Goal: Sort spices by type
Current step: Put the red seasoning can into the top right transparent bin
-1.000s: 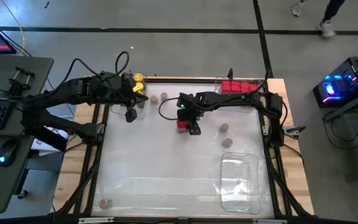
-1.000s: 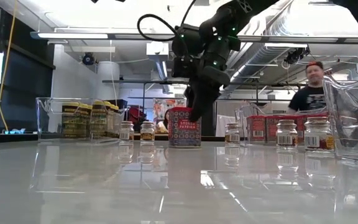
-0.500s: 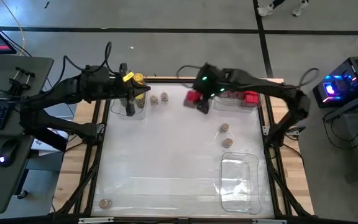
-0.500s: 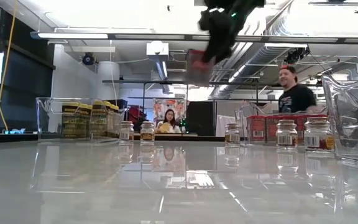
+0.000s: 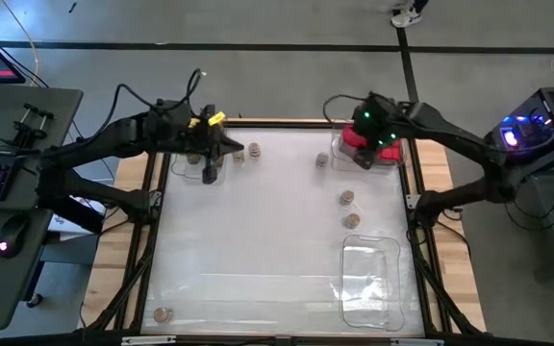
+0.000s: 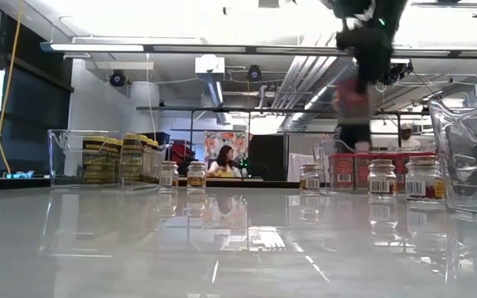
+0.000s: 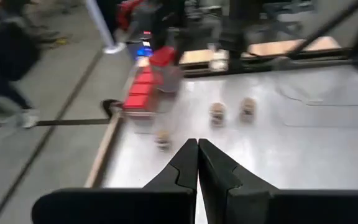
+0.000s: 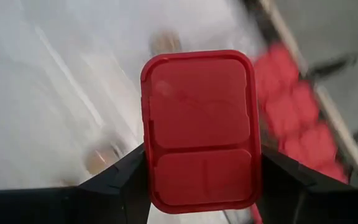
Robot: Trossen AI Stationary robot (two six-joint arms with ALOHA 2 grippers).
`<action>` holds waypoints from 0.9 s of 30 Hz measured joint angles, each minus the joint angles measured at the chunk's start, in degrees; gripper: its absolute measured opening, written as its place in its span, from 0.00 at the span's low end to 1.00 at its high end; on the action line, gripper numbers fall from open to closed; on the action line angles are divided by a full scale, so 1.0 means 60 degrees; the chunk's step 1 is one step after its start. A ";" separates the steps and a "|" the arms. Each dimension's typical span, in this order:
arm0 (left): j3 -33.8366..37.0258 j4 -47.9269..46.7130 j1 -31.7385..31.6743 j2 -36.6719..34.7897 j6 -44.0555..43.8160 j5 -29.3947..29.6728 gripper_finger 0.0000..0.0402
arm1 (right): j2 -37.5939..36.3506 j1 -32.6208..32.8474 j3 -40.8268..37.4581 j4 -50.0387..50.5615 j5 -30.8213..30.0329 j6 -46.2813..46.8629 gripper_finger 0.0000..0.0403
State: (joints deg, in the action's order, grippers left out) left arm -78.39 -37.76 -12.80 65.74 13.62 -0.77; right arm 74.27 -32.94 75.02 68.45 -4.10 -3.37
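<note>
Gripping red box (image 8: 201, 130), right end effector (image 8: 201, 180), left end effector (image 7: 197, 163) closed

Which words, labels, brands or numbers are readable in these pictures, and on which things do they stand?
No text can be read.
Round jars: white labels, print too small.
Yellow-lidded jars in the tray: dark labels, too small.
Red box in the right fingers: plain lid, no print visible; blurred in the low view.
Poster in the room behind: too small.
</note>
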 joint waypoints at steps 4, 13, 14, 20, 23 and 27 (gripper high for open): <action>0.0000 -0.0171 0.0000 -0.0019 -0.0271 -0.0285 0.00 | -0.0453 -0.0821 -0.1576 -0.0748 -0.0030 -0.0723 0.52; 0.0000 -0.0239 0.0000 -0.0019 -0.0950 -0.0070 0.00 | 0.0259 -0.2299 -0.1908 -0.1346 0.0545 -0.3914 0.52; 0.0000 -0.0298 0.0000 -0.0019 -0.1082 -0.0070 0.00 | 0.0433 -0.2425 -0.1908 -0.1109 0.0740 -0.4392 0.52; 0.0000 -0.0483 0.0015 -0.0019 -0.1714 -0.0032 0.00 | 0.1489 -0.2770 -0.1908 -0.0922 0.0710 -0.6013 0.53; 0.0000 -0.0518 0.0015 -0.0019 -0.1882 -0.0018 0.00 | 0.1997 -0.2914 -0.1908 -0.1019 0.0716 -0.6249 0.56; 0.0000 -0.0599 0.0015 -0.0019 -0.2053 -0.0008 0.00 | 0.2438 -0.3043 -0.1908 -0.1192 0.0444 -0.6375 0.56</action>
State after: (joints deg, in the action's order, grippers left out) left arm -78.39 -41.36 -12.71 65.63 1.30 -0.82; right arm 88.89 -51.20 63.57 61.30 -1.44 -41.62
